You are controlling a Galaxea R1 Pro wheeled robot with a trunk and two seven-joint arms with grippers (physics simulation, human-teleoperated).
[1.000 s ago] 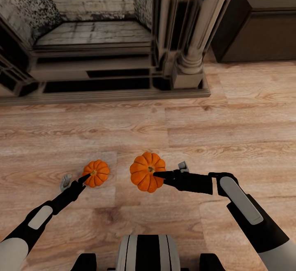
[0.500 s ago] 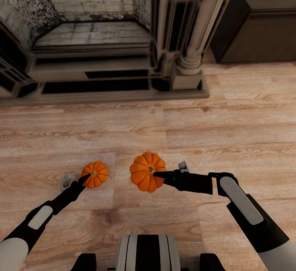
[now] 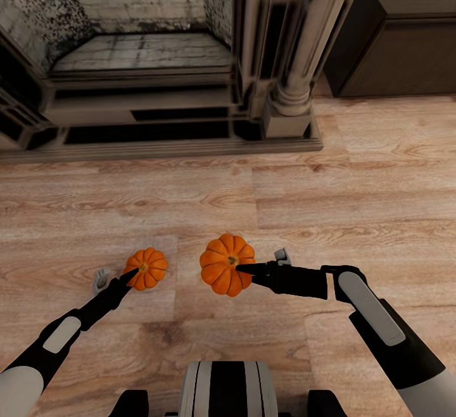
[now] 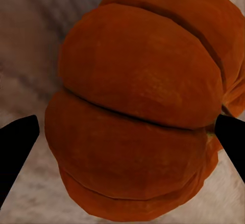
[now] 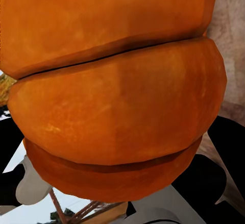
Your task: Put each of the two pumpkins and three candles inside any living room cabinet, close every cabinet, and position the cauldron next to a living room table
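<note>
- While the left gripper [image 3: 132,273] clamped the smaller pumpkin [image 3: 146,267], the cabinet [image 3: 405,37] stood closed at two o'clock.
- The right gripper [image 3: 244,269] gripped the larger pumpkin [image 3: 226,264].

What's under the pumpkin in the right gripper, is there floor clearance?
The right gripper grips the larger pumpkin over bare wood floor. The pumpkin itself covers the spot directly beneath, so clearance cannot be judged.
</note>
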